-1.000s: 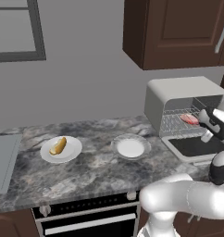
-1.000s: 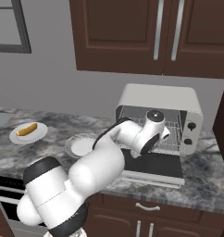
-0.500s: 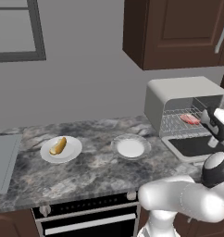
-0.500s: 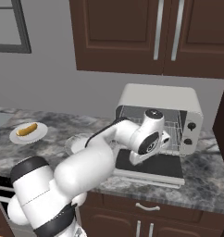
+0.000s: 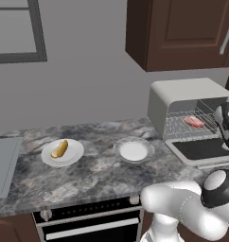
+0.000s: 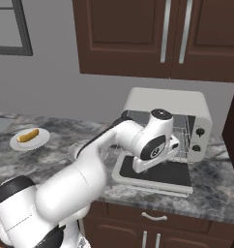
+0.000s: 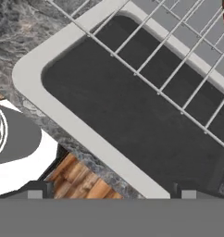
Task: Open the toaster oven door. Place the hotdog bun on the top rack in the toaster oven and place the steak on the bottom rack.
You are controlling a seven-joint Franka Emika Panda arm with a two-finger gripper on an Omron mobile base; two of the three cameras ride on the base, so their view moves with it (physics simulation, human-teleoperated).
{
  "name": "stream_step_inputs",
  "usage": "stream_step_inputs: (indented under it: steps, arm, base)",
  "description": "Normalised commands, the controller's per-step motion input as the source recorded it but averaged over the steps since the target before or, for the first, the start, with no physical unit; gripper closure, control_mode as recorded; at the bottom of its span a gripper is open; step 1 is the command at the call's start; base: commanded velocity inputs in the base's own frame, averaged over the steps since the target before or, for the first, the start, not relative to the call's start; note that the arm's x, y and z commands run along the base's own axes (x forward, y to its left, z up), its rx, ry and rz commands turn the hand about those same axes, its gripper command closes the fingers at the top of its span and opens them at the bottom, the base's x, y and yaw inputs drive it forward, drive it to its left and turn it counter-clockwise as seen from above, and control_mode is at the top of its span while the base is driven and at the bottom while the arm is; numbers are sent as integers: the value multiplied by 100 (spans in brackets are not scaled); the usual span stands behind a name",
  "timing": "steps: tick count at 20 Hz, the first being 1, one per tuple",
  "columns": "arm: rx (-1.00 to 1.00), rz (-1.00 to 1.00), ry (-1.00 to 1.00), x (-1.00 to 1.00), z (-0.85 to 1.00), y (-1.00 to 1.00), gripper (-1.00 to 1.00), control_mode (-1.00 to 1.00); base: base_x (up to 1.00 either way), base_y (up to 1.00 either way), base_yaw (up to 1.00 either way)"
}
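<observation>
The fingers (image 7: 111,192) are spread wide and hold nothing; only their dark tips show at the lower edge of the hand view. Directly below them lies the flat toaster oven door with its dark glass window and light grey frame (image 7: 132,115), folded down to level. Just beyond the door, the thin silver wire bottom rack (image 5: 187,126) is pulled forward, and the small flat pinkish-red steak (image 5: 194,122) rests on it, a little past the fingers toward the inside of the boxy light grey toaster oven (image 5: 182,97). I cannot make out the top rack clearly.

Far from the fingers, across the grey marbled worktop (image 5: 97,170), stands an empty white bowl (image 5: 133,151), and further still the small golden-yellow hotdog bun (image 5: 59,149) lies on a round white plate (image 5: 63,152).

In my judgement the steak part is not done yet and the bun is still to come. To do it well, the arm should rise clear of the open door before it swings, keep the fingers wide, come down over the middle of the bun across its short side, and close gently so the soft bread is not crushed.
</observation>
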Motion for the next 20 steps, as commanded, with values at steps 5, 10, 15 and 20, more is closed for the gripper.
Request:
stream_step_inputs:
  steps: [5, 10, 15, 20]
  arm:
    - [0, -19, 0, -13, 26, 32, -100, -100]
    - [0, -37, 0, -2, 9, 44, -100, -100]
    - [4, -37, 0, -3, 10, 51, -100, -100]
    - [8, -34, -2, -7, 10, 52, -100, -100]
  base:
    - [0, 0, 0]
    - [0, 0, 0]
    - [0, 0, 0]
    - [0, 0, 0]
